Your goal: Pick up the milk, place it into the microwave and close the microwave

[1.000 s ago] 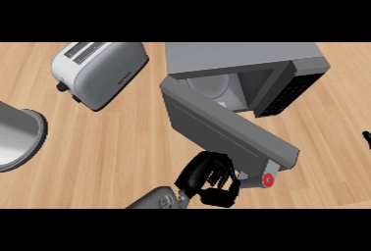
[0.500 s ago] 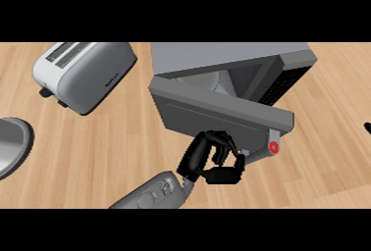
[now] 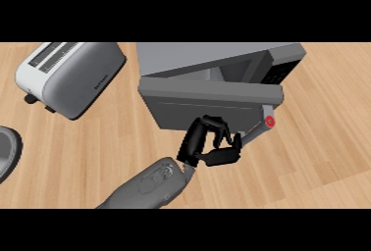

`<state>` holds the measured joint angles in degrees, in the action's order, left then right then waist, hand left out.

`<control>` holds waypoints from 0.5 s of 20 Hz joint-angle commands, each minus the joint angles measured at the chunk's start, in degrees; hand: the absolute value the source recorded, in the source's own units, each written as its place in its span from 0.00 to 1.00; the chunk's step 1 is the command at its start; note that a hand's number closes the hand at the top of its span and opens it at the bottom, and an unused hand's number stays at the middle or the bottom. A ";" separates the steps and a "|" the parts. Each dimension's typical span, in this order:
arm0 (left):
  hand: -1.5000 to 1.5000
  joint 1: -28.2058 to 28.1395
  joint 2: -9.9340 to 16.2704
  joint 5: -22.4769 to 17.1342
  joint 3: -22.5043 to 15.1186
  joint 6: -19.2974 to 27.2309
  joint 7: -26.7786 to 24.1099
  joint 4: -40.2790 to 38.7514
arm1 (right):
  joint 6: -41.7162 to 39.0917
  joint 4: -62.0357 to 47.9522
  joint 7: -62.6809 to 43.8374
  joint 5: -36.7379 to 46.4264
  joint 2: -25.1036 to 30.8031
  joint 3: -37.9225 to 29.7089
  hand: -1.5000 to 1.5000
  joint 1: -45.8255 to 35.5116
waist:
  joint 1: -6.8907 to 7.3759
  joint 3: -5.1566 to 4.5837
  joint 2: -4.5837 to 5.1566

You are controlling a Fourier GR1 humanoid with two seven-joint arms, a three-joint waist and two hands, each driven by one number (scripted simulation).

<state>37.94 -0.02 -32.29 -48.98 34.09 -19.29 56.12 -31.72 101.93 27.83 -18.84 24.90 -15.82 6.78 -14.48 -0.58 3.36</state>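
The grey microwave [image 3: 217, 58] stands at the top centre. Its door [image 3: 196, 105] is swung most of the way across the front, and only a narrow slice of the cavity shows above it. A red button [image 3: 270, 122] marks the door's free end. My left hand [image 3: 201, 143] rests against the door's outer face near that end, fingers loosely bent and holding nothing. Its grey forearm [image 3: 148, 186] comes up from the lower edge. The milk shows nowhere; the door hides the cavity. My right hand is out of view.
A white and grey toaster [image 3: 72, 78] lies at the upper left, close to the microwave's left side. The rim of a round grey dish [image 3: 6, 153] pokes in at the left edge. Bare wooden counter [image 3: 319, 147] stretches to the right.
The door has swung from wide open to nearly across the front, with my left hand following against it. A dark shape at the right edge is gone from view.
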 commanded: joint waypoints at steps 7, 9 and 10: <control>1.00 9.50 0.02 -7.85 5.32 -0.57 -2.82 -5.53 | -0.93 0.63 -3.53 -3.46 3.42 -1.80 0.00 -2.06 | -1.64 0.05 0.37; 1.00 10.14 0.02 -9.14 6.08 -1.52 -4.14 -6.26 | -1.10 0.06 -3.92 -4.26 4.08 -2.26 0.00 -3.01 | -1.26 0.04 0.80; 1.00 10.95 0.02 -9.77 6.34 -1.38 -4.52 -6.25 | -1.17 -0.17 -4.51 -4.82 4.16 -2.18 0.00 -3.00 | -1.47 0.03 0.77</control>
<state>42.95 -0.04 -40.25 -47.52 32.80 -21.08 51.42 -32.61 102.11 24.47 -22.28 28.18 -17.49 4.39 -15.71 -0.55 4.13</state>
